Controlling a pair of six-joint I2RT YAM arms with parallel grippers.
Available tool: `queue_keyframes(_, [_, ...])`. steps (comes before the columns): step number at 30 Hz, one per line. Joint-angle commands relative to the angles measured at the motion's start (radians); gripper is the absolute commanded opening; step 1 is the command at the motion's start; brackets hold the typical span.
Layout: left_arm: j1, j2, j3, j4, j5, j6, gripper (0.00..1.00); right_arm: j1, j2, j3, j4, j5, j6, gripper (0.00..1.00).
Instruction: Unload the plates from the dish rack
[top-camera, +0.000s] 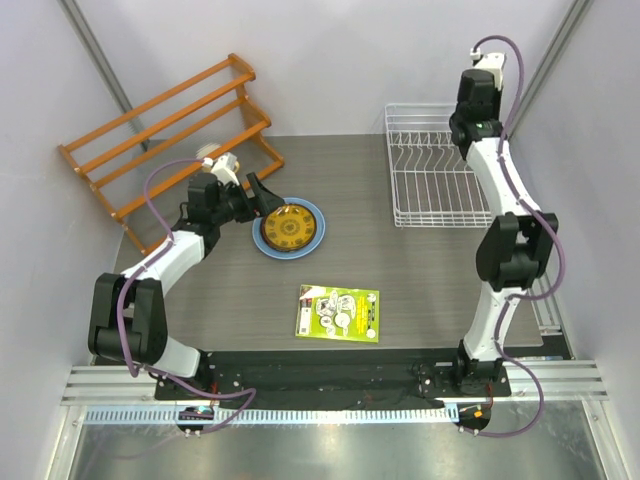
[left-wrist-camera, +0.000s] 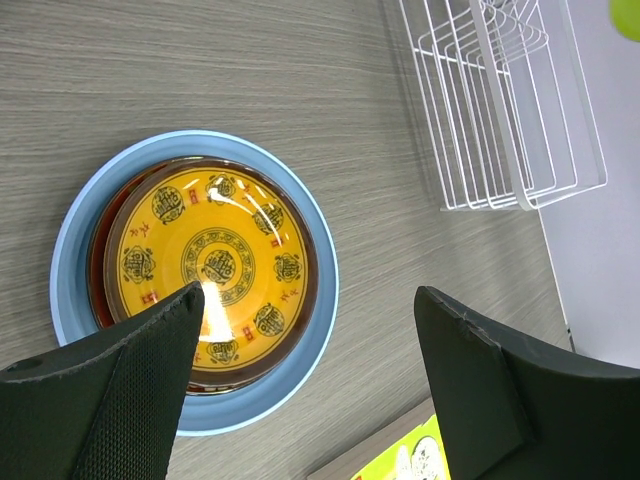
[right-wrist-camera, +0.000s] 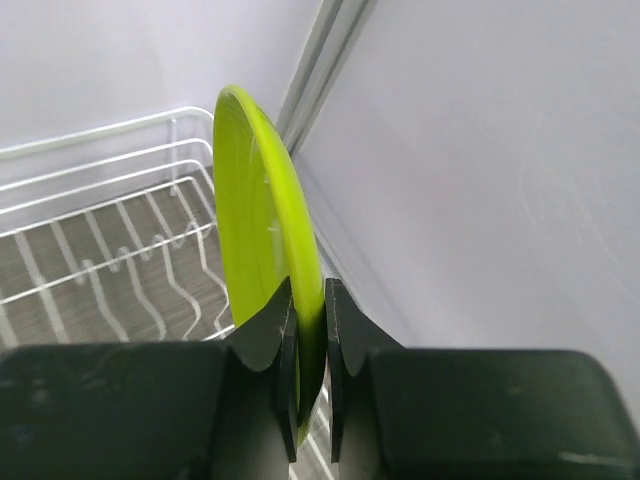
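A light blue plate (top-camera: 262, 243) (left-wrist-camera: 250, 402) lies flat on the table. A dark red plate (left-wrist-camera: 310, 290) is stacked on it, and an orange-yellow patterned plate (top-camera: 289, 226) (left-wrist-camera: 215, 260) lies on top. My left gripper (top-camera: 252, 196) (left-wrist-camera: 308, 300) hovers open over the stack's edge with nothing between its fingers. High at the back right, my right gripper (top-camera: 478, 85) (right-wrist-camera: 308, 300) is shut on the rim of the lime green plate (right-wrist-camera: 255, 200), held on edge above the white wire dish rack (top-camera: 440, 219) (left-wrist-camera: 500, 110) (right-wrist-camera: 100, 131). No plates stand in the rack.
An orange wooden slatted rack (top-camera: 170, 130) leans at the back left. A green printed leaflet (top-camera: 338, 313) (left-wrist-camera: 425, 462) lies near the table's front middle. Grey walls close in on both sides, and the right wall runs close beside the held plate.
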Motion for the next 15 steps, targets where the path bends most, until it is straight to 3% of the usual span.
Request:
queue_keyframes(1, [-0.003, -0.017, 0.002, 0.075, 0.021, -0.019, 0.86, 0.066, -0.215, -0.07, -0.055, -0.054, 0.151, 0.04])
queue_keyframes(9, [-0.003, 0.006, -0.012, 0.189, 0.108, -0.134, 0.84, 0.237, -0.456, -0.391, -0.113, -0.443, 0.427, 0.01])
queue_keyframes(15, [-0.007, 0.026, -0.051, 0.293, 0.137, -0.189, 0.84, 0.312, -0.55, -0.598, -0.014, -0.638, 0.623, 0.01])
